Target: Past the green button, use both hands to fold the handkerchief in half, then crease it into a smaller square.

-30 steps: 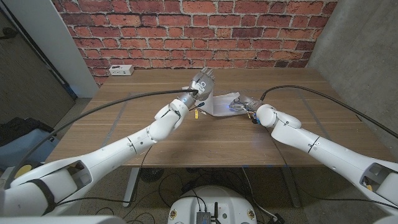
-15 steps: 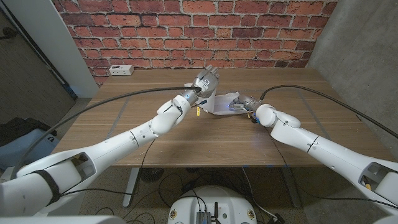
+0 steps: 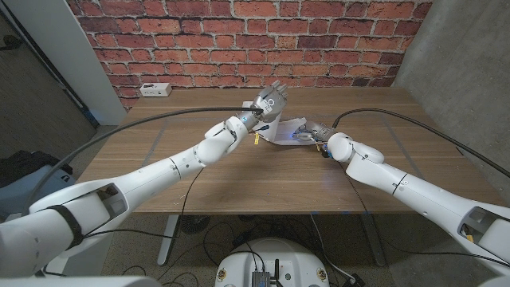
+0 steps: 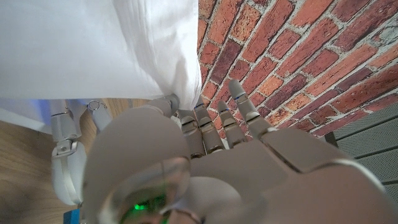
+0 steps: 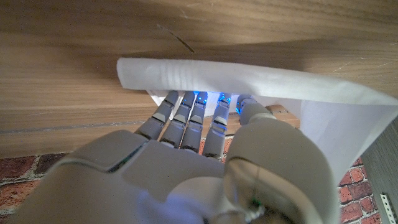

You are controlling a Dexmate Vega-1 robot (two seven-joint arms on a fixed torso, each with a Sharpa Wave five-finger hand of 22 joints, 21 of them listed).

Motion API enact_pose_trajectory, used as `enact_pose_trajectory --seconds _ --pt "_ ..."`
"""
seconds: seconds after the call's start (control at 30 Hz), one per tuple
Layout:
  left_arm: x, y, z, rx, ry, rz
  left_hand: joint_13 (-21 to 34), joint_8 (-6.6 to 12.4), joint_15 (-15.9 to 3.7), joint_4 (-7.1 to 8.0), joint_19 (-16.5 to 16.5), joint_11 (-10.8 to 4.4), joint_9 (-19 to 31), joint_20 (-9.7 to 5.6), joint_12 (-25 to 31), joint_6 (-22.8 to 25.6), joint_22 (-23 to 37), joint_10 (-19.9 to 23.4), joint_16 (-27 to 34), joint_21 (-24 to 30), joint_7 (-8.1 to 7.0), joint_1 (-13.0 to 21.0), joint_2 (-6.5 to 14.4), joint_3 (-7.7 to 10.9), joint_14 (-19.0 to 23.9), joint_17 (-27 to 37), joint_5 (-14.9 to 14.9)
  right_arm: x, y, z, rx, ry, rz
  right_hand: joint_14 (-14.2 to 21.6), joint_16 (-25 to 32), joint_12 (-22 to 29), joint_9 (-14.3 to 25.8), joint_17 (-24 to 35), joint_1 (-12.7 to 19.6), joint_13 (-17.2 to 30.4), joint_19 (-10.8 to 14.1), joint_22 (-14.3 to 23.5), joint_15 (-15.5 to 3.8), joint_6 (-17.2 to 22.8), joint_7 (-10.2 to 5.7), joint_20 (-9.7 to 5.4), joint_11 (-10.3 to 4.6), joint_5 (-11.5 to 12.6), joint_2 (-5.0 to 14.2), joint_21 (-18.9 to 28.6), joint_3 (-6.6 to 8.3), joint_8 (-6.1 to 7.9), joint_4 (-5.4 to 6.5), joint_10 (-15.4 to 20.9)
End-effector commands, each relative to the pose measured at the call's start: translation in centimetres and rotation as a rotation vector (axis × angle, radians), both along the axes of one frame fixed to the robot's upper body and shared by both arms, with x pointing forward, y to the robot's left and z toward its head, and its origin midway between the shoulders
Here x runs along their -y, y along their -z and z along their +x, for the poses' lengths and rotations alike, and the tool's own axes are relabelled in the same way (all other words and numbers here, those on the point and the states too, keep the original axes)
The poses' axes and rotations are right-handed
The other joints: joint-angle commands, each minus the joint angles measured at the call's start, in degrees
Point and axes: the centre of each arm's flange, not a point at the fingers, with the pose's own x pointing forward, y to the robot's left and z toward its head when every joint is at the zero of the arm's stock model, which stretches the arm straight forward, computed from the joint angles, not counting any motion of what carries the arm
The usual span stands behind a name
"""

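Centrally, toward twelve o'clock on the brown wooden bench [image 3: 239, 171]: white cloth handkerchief [image 3: 288, 132], partly lifted, lying between both hands. At its ten o'clock side, grey and white left hand [image 3: 269, 104], raised above the bench surface, fingers up toward the red brick wall [image 3: 239, 40]. From the left wrist view, left hand [image 4: 186, 155] with fingers [image 4: 205, 124] close together against the hanging edge of the handkerchief [image 4: 93, 50]; whether cloth is actually pinched, cannot tell. At the handkerchief's three o'clock side, grey and white right hand [image 3: 313, 133], low at the bench, fingers reaching into the cloth. From the right wrist view, right hand [image 5: 199, 162] with fingers [image 5: 186, 118] side by side, slipped under a raised flap of the handkerchief [image 5: 249, 81], blue glow at the fingertips; fingers straight and close, not curled around the fabric, so a true hold cannot be told. Black cables [image 3: 159, 119] arching along both arms. White power strip [image 3: 154, 90] at eleven o'clock on the far bench edge, well apart from the cloth.
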Motion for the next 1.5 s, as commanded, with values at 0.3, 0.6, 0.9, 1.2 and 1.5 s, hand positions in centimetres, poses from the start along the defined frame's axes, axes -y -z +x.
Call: enact_pose_trajectory --seconds 0.3,0.6,0.9,1.2,1.5 --pt "2.6 -1.2 1.0 0.007 0.080 0.109 0.50 3.11 -4.83 0.04 -0.42 -0.02 -0.18 -0.02 0.52 0.03 0.34 0.60 -0.15 0.83 -0.58 0.29 0.85 -0.15 0.16 0.29 0.45 0.4 0.6 0.4 -0.019 0.008 0.005 0.03 0.28 -0.13 0.01 -0.03 0.43 0.07 2.07 0.23 -1.11 0.35 -0.08 1.64 -0.05 -0.06 0.19 0.47 0.11 -0.30 -0.47 0.29" --pt "3.8 -1.3 1.6 -0.004 0.102 0.152 0.75 3.32 -4.80 0.04 -0.64 -0.04 -0.51 -0.06 0.58 0.19 0.37 0.55 -0.18 1.31 -0.65 0.32 0.80 -0.28 0.12 0.34 0.59 0.7 1.1 0.3 -0.027 0.008 0.016 0.00 0.23 -0.17 0.02 -0.10 0.43 0.04 2.01 0.23 -1.16 0.49 -0.05 1.68 0.01 -0.08 0.25 0.42 0.14 -0.32 -0.61 0.36" --pt "4.7 -1.1 1.7 -0.005 0.137 0.180 1.02 3.41 -4.80 0.03 -0.87 -0.10 -0.85 -0.09 0.64 0.00 0.39 0.53 -0.19 1.82 -0.69 0.37 0.78 -0.40 0.09 0.39 0.71 0.9 1.7 -0.2 -0.033 0.014 0.023 -0.03 0.23 -0.24 0.02 -0.13 0.41 0.01 2.01 0.23 -1.15 0.59 0.01 1.74 0.07 -0.11 0.28 0.40 0.11 -0.37 -0.76 0.37" --pt "5.4 -0.5 1.7 -0.005 0.169 0.199 1.29 3.53 -4.83 -0.01 -1.02 -0.06 -1.22 -0.06 0.67 -0.16 0.38 0.43 -0.20 2.40 -0.94 0.45 0.77 -0.51 0.07 0.45 0.83 1.1 2.1 -0.8 -0.031 0.019 0.028 0.00 0.24 -0.29 0.02 -0.18 0.39 -0.02 2.00 0.22 -1.03 0.67 0.04 1.77 0.19 -0.13 0.32 0.38 0.10 -0.42 -0.91 0.42" --pt "6.1 0.0 2.0 -0.005 0.196 0.212 1.50 3.60 -4.79 0.00 -1.10 -0.01 -1.49 0.00 0.61 -0.39 0.37 0.16 -0.18 2.90 -0.95 0.47 0.80 -0.61 0.08 0.51 0.88 1.3 2.1 -0.8 -0.029 0.017 0.031 -0.04 0.23 -0.39 0.03 -0.21 0.33 -0.05 2.01 0.22 -1.06 0.75 0.15 1.82 0.31 -0.16 0.29 0.36 0.04 -0.46 -1.05 0.35"
